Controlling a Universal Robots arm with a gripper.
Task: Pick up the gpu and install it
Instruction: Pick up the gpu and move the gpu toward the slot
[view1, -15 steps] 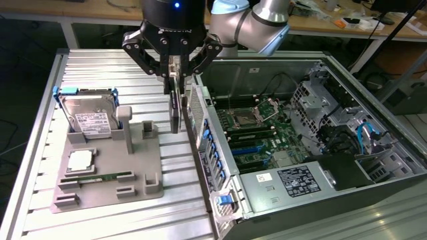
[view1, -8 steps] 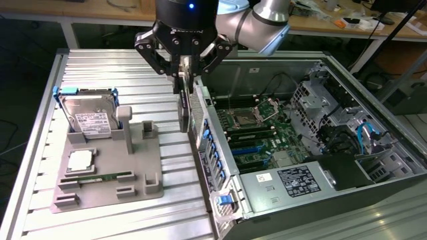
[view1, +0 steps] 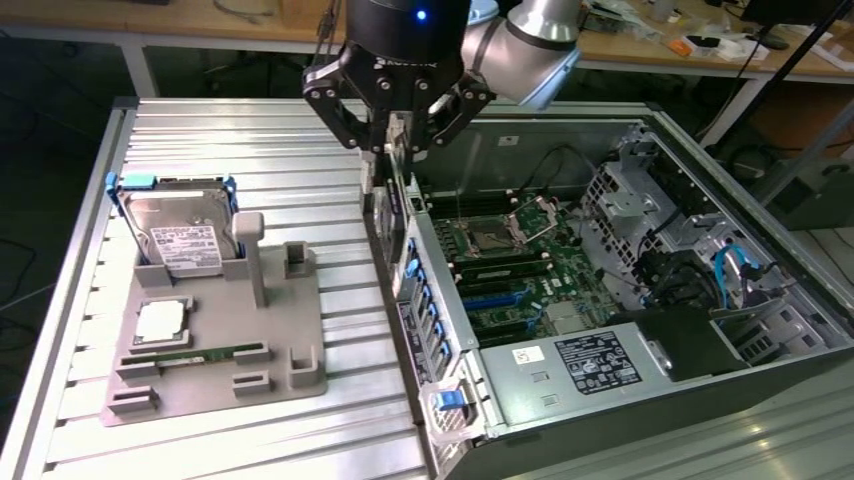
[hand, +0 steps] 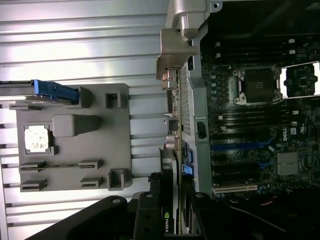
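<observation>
The gpu (view1: 391, 192) hangs edge-on, a thin dark card with a silver bracket, and my gripper (view1: 396, 150) is shut on its upper edge. It sits over the open computer case's (view1: 694, 160) side wall nearest the grey fixture, just outside the motherboard (view1: 527, 270). In the wrist view the gpu (hand: 169, 172) runs out from between my fingers (hand: 145, 210), with a small green logo near them. The card's far end is alongside the case's rear panel (hand: 182, 95). Blue expansion slots (hand: 240, 146) lie on the board beside it.
A grey fixture tray (view1: 287, 345) on the ribbed metal table holds a silver hard drive with blue rails (view1: 180, 235), a processor chip (view1: 160, 320) and a green memory stick (view1: 200, 353). The case's power supply (view1: 587, 365) and drive cage (view1: 641, 200) stand inside the case.
</observation>
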